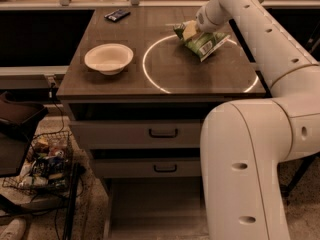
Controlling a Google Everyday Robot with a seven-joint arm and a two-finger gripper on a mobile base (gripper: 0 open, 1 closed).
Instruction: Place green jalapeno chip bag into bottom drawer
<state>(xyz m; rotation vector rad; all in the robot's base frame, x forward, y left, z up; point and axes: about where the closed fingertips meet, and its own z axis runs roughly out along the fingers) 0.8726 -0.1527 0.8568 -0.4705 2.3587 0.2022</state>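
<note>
The green jalapeno chip bag (206,44) lies crumpled on the dark wooden tabletop (165,74) at the back right, on the far arc of a white light ring. My gripper (191,31) reaches down from the white arm and sits on the bag's dark green left end, touching it. The bottom drawer (150,204) is pulled out under the table, with its flat grey floor showing. My arm's large white body hides its right side.
A white bowl (109,58) sits on the left of the tabletop. A small dark packet (117,15) lies at the back left. Two shut drawers with black handles (163,133) sit above the bottom drawer. A wire basket of clutter (42,164) stands on the floor at left.
</note>
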